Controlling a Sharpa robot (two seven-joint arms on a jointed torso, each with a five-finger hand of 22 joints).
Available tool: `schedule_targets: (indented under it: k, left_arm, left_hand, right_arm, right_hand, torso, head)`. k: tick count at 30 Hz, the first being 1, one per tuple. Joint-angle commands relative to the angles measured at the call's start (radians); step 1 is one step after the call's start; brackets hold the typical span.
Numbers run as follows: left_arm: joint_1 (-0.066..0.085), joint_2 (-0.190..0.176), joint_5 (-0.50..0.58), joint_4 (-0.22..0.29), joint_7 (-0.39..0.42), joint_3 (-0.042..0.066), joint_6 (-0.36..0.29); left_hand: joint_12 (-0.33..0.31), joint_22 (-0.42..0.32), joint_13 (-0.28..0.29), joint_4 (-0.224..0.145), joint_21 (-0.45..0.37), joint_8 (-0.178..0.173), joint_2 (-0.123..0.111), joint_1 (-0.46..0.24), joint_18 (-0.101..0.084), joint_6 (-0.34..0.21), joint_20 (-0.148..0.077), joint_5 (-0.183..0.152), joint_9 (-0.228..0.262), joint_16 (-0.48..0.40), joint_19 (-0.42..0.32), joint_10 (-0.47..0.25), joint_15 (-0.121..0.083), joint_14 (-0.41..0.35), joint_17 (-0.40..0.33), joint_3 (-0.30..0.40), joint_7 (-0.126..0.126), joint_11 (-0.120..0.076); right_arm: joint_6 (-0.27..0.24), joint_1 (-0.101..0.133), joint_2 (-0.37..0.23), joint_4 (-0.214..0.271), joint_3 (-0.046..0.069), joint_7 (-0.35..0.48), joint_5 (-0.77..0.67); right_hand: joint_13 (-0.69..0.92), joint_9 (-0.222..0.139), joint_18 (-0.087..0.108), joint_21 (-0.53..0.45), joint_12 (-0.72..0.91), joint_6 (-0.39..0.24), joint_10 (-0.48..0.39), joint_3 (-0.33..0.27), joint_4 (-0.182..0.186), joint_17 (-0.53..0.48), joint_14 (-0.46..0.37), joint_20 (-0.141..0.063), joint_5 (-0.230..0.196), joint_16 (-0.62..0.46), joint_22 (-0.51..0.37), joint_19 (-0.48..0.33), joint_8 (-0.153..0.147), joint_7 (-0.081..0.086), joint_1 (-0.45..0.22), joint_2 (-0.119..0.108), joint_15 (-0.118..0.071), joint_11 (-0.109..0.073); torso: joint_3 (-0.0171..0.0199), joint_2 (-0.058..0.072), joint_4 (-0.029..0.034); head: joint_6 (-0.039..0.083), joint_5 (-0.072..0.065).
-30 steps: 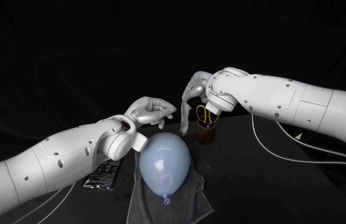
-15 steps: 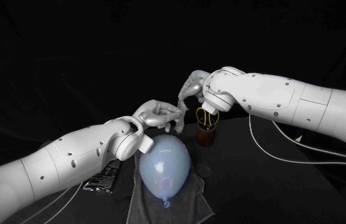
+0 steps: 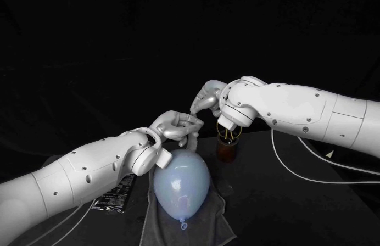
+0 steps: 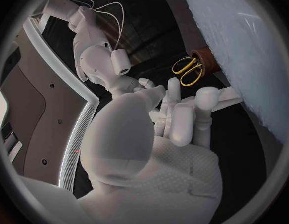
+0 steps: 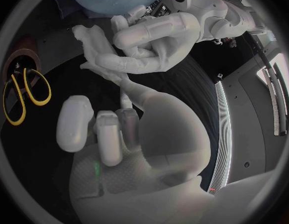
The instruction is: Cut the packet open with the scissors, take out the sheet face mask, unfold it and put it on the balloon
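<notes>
Left arm [image 3: 79,174], right arm [image 3: 308,111]: glossy white shells, small dark screws. Left hand [image 3: 178,126], right hand [image 3: 207,99]: silver. Thin white cable [image 3: 281,155].

Grey cloth [image 3: 210,224] on blk table [image 3: 301,213], brown cup [image 3: 227,150] just beyond it, white cable [image 3: 317,175] at rt.

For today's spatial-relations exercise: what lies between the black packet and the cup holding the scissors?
The pale blue balloon, resting on a grey cloth; the head view shows it.

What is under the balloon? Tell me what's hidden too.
The balloon lies on a grey cloth spread on the black table. The cloth's middle is covered by the balloon, so whatever lies there cannot be seen.
</notes>
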Motion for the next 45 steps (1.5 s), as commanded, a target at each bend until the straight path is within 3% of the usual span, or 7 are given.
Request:
schedule_targets:
  k: [1, 11, 18, 26, 40, 42, 45]
  left_arm:
    - [0.002, 0.000, -0.006, -0.001, 0.001, 0.002, -0.032]
    - [0.003, -0.029, -0.003, 0.011, 0.009, 0.001, -0.053]
    - [0.003, -0.053, -0.002, 0.018, 0.006, 0.001, -0.058]
    - [0.003, -0.057, 0.017, 0.009, 0.009, 0.001, -0.073]
    - [0.003, -0.052, 0.015, 0.017, 0.007, 0.001, -0.061]
    - [0.003, -0.056, 0.014, 0.025, 0.015, 0.001, -0.065]
    - [0.002, -0.071, 0.013, 0.047, 0.034, 0.001, -0.076]
  left_hand:
    - [0.011, 0.007, 0.006, -0.004, 0.009, -0.006, 0.005, -0.008, -0.010, -0.004, -0.001, -0.003, -0.001, 0.007, 0.009, -0.006, -0.002, 0.008, 0.006, 0.003, -0.001, 0.001]
    - [0.043, 0.015, 0.030, -0.010, 0.017, 0.002, 0.009, -0.014, -0.011, 0.040, 0.002, -0.003, 0.002, 0.011, 0.010, -0.022, 0.006, 0.009, 0.010, 0.008, 0.003, 0.012]
    - [0.065, 0.033, 0.046, -0.022, 0.028, 0.047, 0.016, -0.016, -0.013, 0.132, 0.005, -0.004, 0.020, 0.019, 0.017, -0.030, 0.004, 0.019, 0.028, 0.004, -0.013, 0.007]
    - [0.070, 0.037, 0.049, -0.023, 0.031, 0.035, 0.016, -0.020, -0.013, 0.111, 0.004, -0.003, 0.015, 0.020, 0.018, -0.032, 0.005, 0.020, 0.028, 0.004, -0.008, 0.010]
    - [0.080, 0.052, 0.056, -0.023, 0.040, 0.004, 0.021, -0.025, -0.016, 0.073, 0.008, -0.003, 0.001, 0.026, 0.024, -0.034, 0.011, 0.026, 0.041, 0.013, 0.002, 0.016]
    - [0.089, 0.055, 0.061, -0.035, 0.042, 0.022, 0.015, -0.018, -0.016, 0.109, 0.008, -0.003, 0.009, 0.027, 0.024, -0.032, 0.009, 0.027, 0.043, 0.012, -0.003, 0.013]
    - [0.116, 0.060, 0.077, -0.054, 0.045, 0.091, 0.011, -0.012, -0.015, 0.205, 0.001, -0.003, 0.045, 0.028, 0.026, -0.019, -0.008, 0.028, 0.045, -0.005, -0.035, -0.009]
  right_arm:
    - [-0.001, 0.001, -0.002, 0.006, 0.001, 0.013, -0.001]
    - [-0.001, 0.001, -0.009, 0.012, 0.001, 0.016, -0.002]
    - [0.001, 0.001, -0.016, 0.017, 0.001, 0.019, -0.001]
    - [0.019, 0.002, -0.029, 0.033, 0.001, 0.020, 0.013]
    - [0.018, 0.002, -0.035, 0.052, 0.001, 0.016, 0.029]
    - [0.011, 0.002, -0.032, 0.046, 0.001, 0.015, 0.027]
    - [-0.001, 0.002, -0.023, 0.029, 0.001, 0.014, 0.023]
  right_hand:
    - [0.182, 0.029, -0.013, 0.003, 0.005, 0.007, 0.044, 0.007, -0.001, 0.263, 0.103, 0.001, 0.002, 0.004, 0.168, 0.005, 0.019, 0.001, -0.004, 0.002, -0.007, -0.005]
    - [0.182, 0.029, -0.013, 0.003, 0.005, 0.007, 0.044, 0.007, -0.001, 0.263, 0.103, 0.001, 0.002, 0.004, 0.168, 0.005, 0.019, 0.001, -0.004, 0.002, -0.007, -0.005]
    - [0.182, 0.029, -0.014, 0.004, 0.005, 0.006, 0.044, 0.010, -0.002, 0.263, 0.103, 0.001, 0.002, 0.004, 0.168, 0.006, 0.020, 0.001, -0.005, 0.001, -0.007, -0.005]
    - [0.184, 0.029, -0.014, 0.007, 0.008, 0.007, 0.046, 0.013, -0.004, 0.263, 0.103, 0.000, 0.002, 0.004, 0.169, 0.007, 0.021, 0.001, -0.007, 0.000, -0.007, -0.005]
    - [0.184, 0.030, -0.015, 0.011, 0.008, 0.007, 0.046, 0.016, -0.005, 0.263, 0.103, 0.000, 0.002, 0.004, 0.170, 0.009, 0.022, 0.001, -0.009, -0.001, -0.007, -0.005]
    - [0.183, 0.030, -0.015, 0.012, 0.007, 0.007, 0.046, 0.017, -0.005, 0.263, 0.103, 0.000, 0.002, 0.004, 0.171, 0.010, 0.023, 0.001, -0.010, -0.001, -0.008, -0.005]
    - [0.183, 0.030, -0.015, 0.012, 0.007, 0.007, 0.046, 0.018, -0.006, 0.263, 0.103, 0.000, 0.002, 0.004, 0.171, 0.010, 0.023, 0.001, -0.011, -0.001, -0.008, -0.005]
  torso:
    - [0.0004, -0.001, -0.0004]
    - [0.0001, 0.000, 0.0002]
    - [-0.0002, 0.000, 0.0011]
    - [-0.0009, 0.001, 0.0000]
    - [0.0018, 0.000, -0.0008]
    - [0.0016, 0.000, -0.0008]
    - [0.0015, 0.001, -0.0010]
  head:
    - [-0.001, 0.001]
    - [-0.004, 0.000]
    - [-0.007, -0.001]
    - [-0.011, 0.002]
    - [-0.013, 0.001]
    - [-0.013, 0.000]
    - [-0.013, -0.001]
